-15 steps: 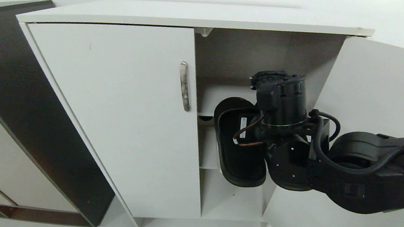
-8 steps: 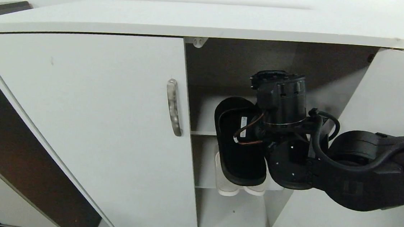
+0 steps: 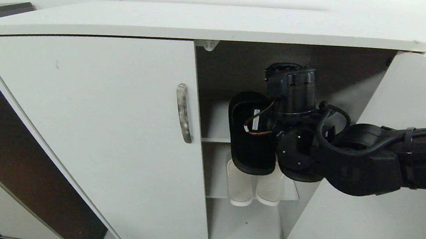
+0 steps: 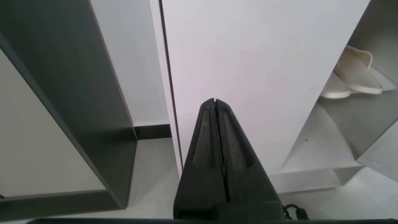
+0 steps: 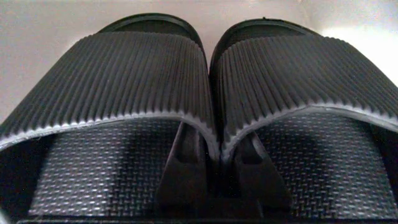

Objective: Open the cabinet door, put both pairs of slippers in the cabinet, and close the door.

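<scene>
Right arm has risen toward 12 o'clock over the last half second, taking the black slippers [image 3: 251,137] with it, so more of the white slippers [image 3: 255,187] shows below them now. (The bigger jump before that was the head camera shifting, not the cabinet [image 3: 205,20].)

Progress, as I read it:
- right door [image 3: 384,167] swung open at 3 o'clock: done
- white slippers side by side on the middle shelf [image 3: 290,196], ends just over its front edge: done
- black slippers not placed yet: in the air inside the opening, at 12 o'clock of the white slippers, about level with the upper shelf
- left to do: set the black slippers down, let go, back the arm out, shut the door. Call it a bit past halfway.

Left door [image 3: 102,126] is closed, with its handle [image 3: 184,113] at 9 o'clock of the black slippers.

Pose:
- Right arm comes in from 3 o'clock, forearm near level, wrist bent up toward 12.
- Right gripper [image 5: 214,168] is clamped on the two inner strap edges, pinching both slippers together, with the ribbed straps facing the wrist camera.
- In the head view the black slippers stand on end, long axis 12-to-6.
- Left gripper [image 4: 214,155] is pressed closed on nothing, held low, pointing at the face of the left door.
</scene>
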